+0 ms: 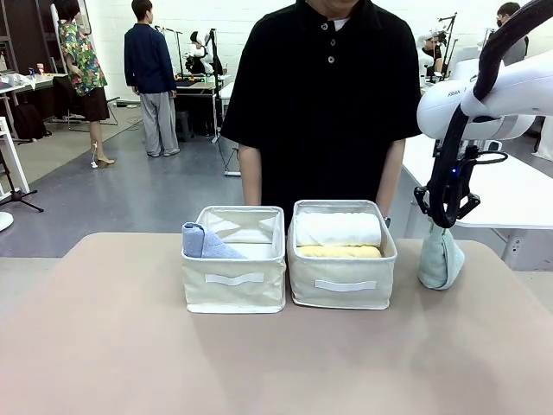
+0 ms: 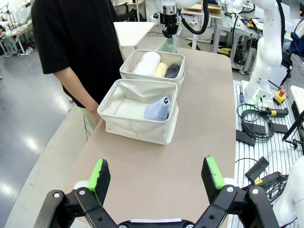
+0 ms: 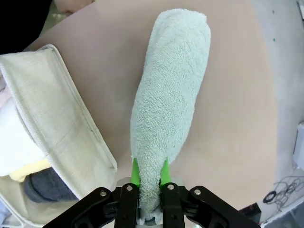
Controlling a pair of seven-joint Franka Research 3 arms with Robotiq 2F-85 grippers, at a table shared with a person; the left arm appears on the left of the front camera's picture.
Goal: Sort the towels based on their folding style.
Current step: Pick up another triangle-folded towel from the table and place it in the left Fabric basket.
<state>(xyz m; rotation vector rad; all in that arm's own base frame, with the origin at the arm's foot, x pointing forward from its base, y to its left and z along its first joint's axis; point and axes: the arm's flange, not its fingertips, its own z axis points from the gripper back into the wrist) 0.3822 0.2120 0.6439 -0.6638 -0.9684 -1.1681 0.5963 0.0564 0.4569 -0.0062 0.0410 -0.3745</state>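
A pale teal cone towel (image 1: 440, 258) (image 3: 168, 104) stands on the table right of the bins, and my right gripper (image 1: 447, 223) (image 3: 148, 176) is shut on its narrow top. The right bin (image 1: 341, 255) (image 2: 151, 70) holds a white rolled towel (image 1: 339, 228) (image 2: 145, 62), a yellow one (image 1: 340, 251) (image 2: 161, 70) and a dark grey one (image 2: 172, 71) (image 3: 45, 187). The left bin (image 1: 234, 259) (image 2: 137, 110) holds a lavender-blue cone towel (image 1: 204, 242) (image 2: 158, 109). My left gripper (image 2: 156, 178) hangs open above the near end of the table, far from the bins.
A person in a black shirt (image 1: 324, 95) stands at the far edge behind the bins, arms down. The tan table (image 1: 104, 346) is bare in front of the bins. Cables and equipment (image 2: 259, 128) lie on the floor beside the table.
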